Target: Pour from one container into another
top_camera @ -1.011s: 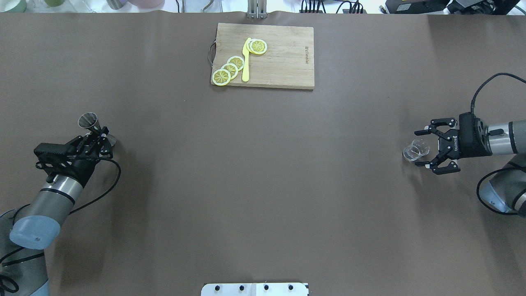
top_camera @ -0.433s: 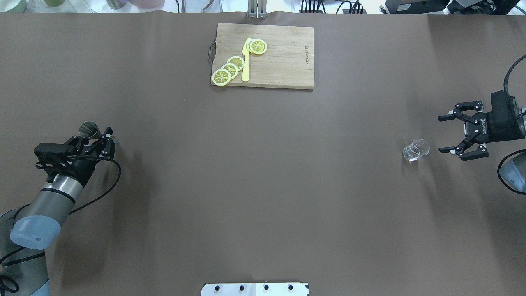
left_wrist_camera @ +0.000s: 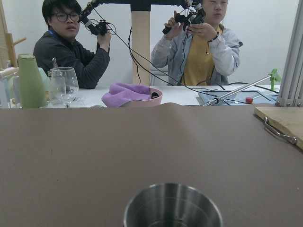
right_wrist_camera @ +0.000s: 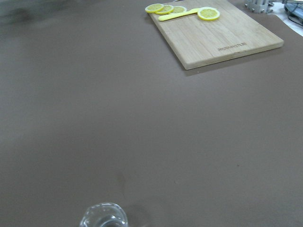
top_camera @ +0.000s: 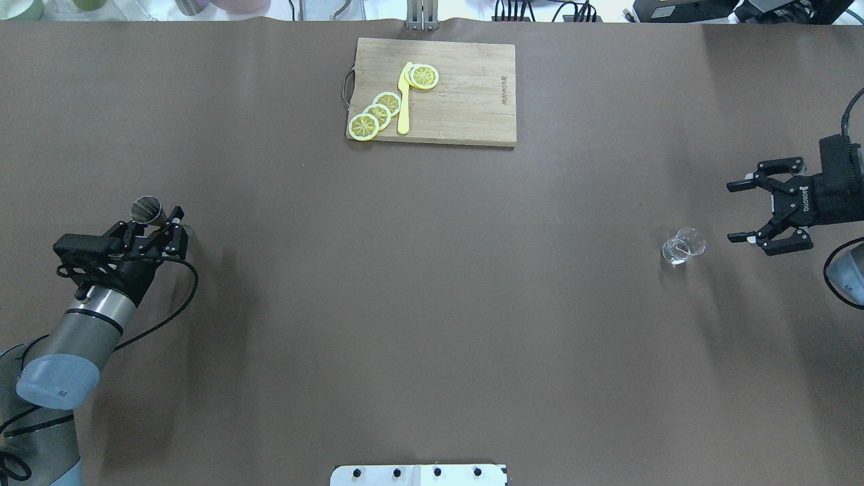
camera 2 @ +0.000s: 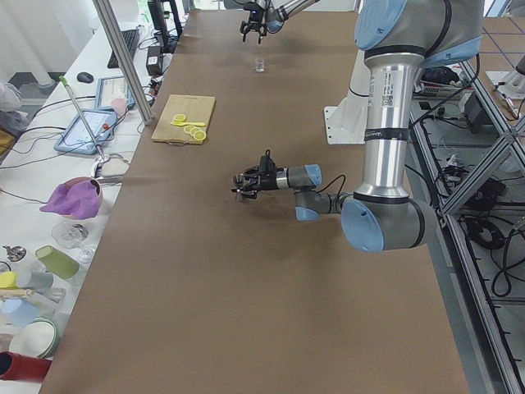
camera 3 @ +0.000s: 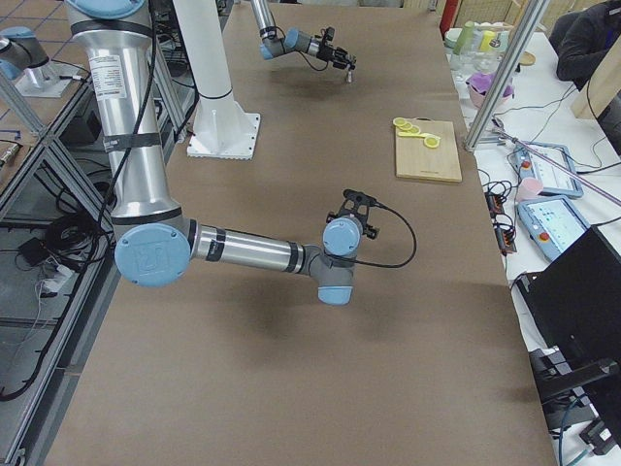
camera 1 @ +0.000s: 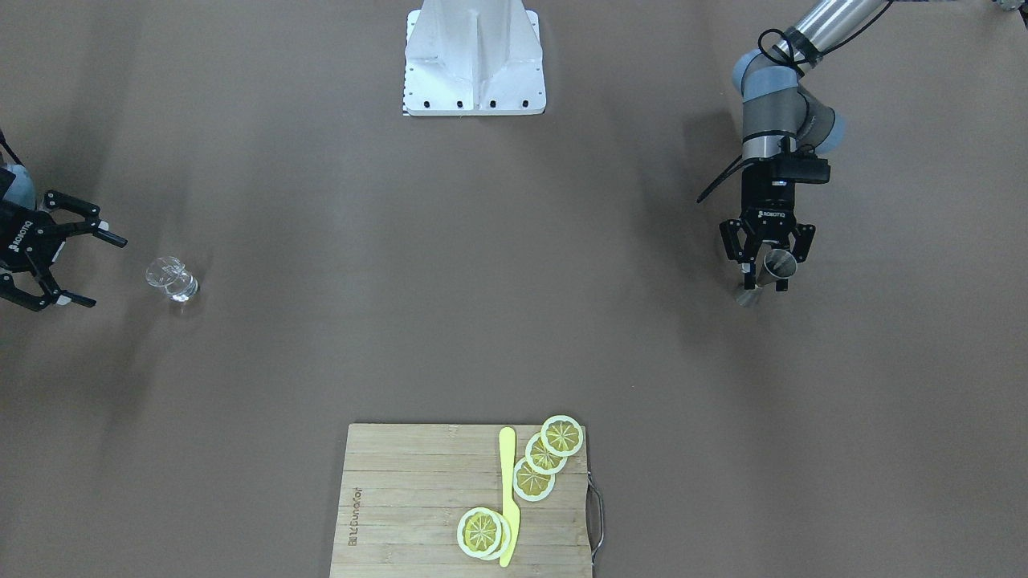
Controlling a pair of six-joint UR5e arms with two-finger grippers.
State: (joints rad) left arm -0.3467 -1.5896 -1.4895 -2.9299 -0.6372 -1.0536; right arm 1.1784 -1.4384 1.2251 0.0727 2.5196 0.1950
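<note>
Left gripper point(top_camera: 175, 234) opening around steel cup point(top_camera: 145, 210); right gripper point(top_camera: 733, 211) wide open w/ glass point(top_camera: 682, 245) nearby, apart.

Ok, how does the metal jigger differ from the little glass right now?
The metal jigger is opaque steel; the glass is clear. The jigger sits between the left gripper's fingers, while the glass stands free, apart from the open right gripper. The jigger is on the robot's left, the glass on its right. Both stand upright, mouths up.
</note>
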